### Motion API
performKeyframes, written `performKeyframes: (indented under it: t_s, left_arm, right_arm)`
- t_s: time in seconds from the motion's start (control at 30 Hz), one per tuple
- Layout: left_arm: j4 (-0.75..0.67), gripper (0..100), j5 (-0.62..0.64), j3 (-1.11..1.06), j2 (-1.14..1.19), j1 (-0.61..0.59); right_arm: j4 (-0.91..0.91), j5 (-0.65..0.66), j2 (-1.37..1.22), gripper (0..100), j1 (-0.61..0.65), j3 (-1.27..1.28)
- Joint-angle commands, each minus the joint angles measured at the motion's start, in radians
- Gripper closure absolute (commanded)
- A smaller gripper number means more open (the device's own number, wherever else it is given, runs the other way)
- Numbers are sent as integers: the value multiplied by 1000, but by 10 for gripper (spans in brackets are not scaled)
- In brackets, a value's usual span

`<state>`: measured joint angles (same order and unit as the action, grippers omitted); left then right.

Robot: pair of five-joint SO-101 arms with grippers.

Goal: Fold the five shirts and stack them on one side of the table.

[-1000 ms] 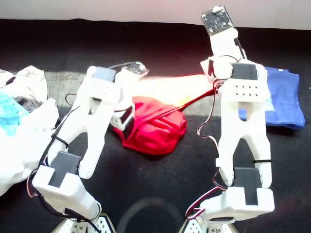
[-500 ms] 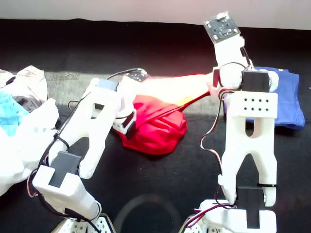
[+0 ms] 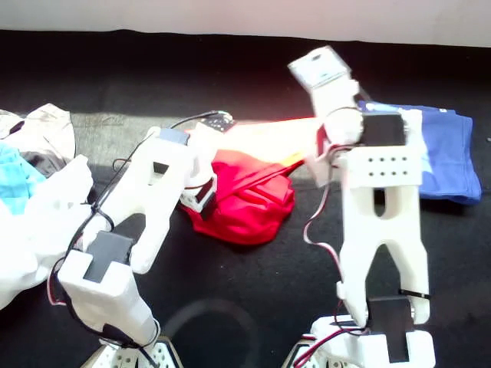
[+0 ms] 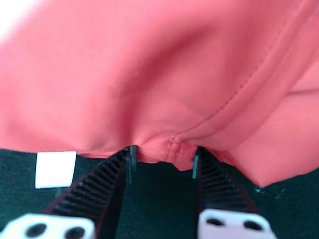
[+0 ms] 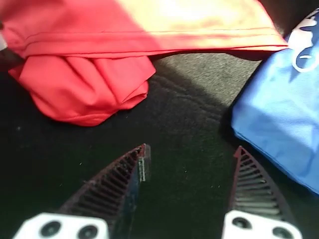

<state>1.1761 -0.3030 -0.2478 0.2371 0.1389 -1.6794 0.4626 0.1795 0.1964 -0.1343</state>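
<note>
My left gripper (image 4: 163, 152) is about half open. The hem of the red shirt (image 3: 245, 203) lies between the tips, and as far as I can judge it is not clamped yet. My right gripper (image 5: 192, 149) is spread wide and holds nothing. It hangs over the bare table (image 3: 230, 77) between the red shirt and the blue shirt (image 3: 453, 153).

The red shirt sits bunched mid-table. The blue one lies folded at its 3 o'clock, and the unfolded pile (image 3: 31, 199) is at its 9 o'clock.

I take the step in hand to be spreading the red shirt flat before folding it. To do that well, I should:

- push my left tips deeper over the seam before closing, so I catch the stitched edge and not a loose pucker;
- bring my right down on the stretched hem toward 12 o'clock;
- pull both ends apart evenly and low, keeping clear of the blue shirt.
</note>
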Motion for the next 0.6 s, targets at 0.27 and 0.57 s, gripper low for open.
performKeyframes:
  t_s: [0.27, 0.57]
  left_arm:
    - [-3, 992, -5, 71, -5, 4]
    - [187, 991, -5, 374, -2, -150]
  right_arm:
    - [202, -28, 56, 802, 127, 486]
    - [647, -186, 54, 799, 263, 869]
